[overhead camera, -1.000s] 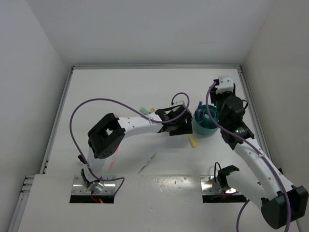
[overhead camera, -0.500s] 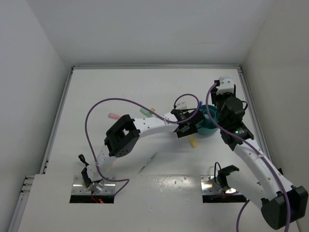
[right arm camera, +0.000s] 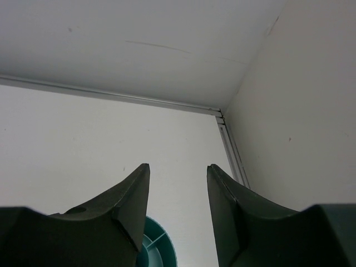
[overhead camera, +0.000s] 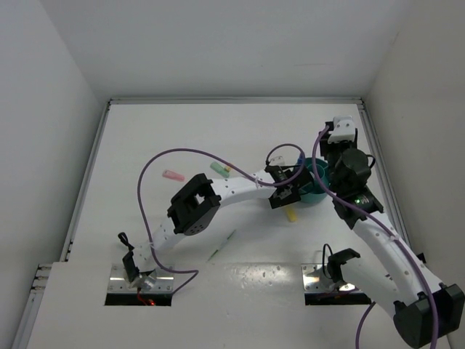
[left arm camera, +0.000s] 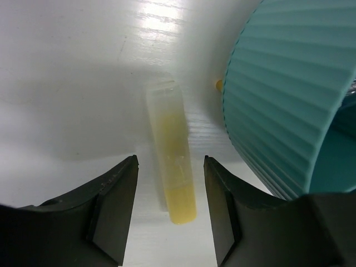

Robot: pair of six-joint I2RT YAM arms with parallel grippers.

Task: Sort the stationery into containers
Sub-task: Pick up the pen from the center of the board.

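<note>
White table [left arm camera: 67, 83] bears stubby yellow marker [left arm camera: 173, 167] beside ribbed teal cup [left arm camera: 283, 94].

Your table [overhead camera: 167, 131] is plain matte white; white walls close it in on the left [overhead camera: 43, 109], back [overhead camera: 232, 43] and right [overhead camera: 429, 87]; a pale rail [overhead camera: 232, 100] edges the far side; shiny metal plates [overhead camera: 166, 281] sit in near-edge cut-outs; lighting is even, with one glare patch [left arm camera: 161, 11] on the table.

White links [overhead camera: 236, 190], black joints [overhead camera: 195, 208], purple cables [overhead camera: 182, 152], dark fingers [left arm camera: 114, 208]
</note>
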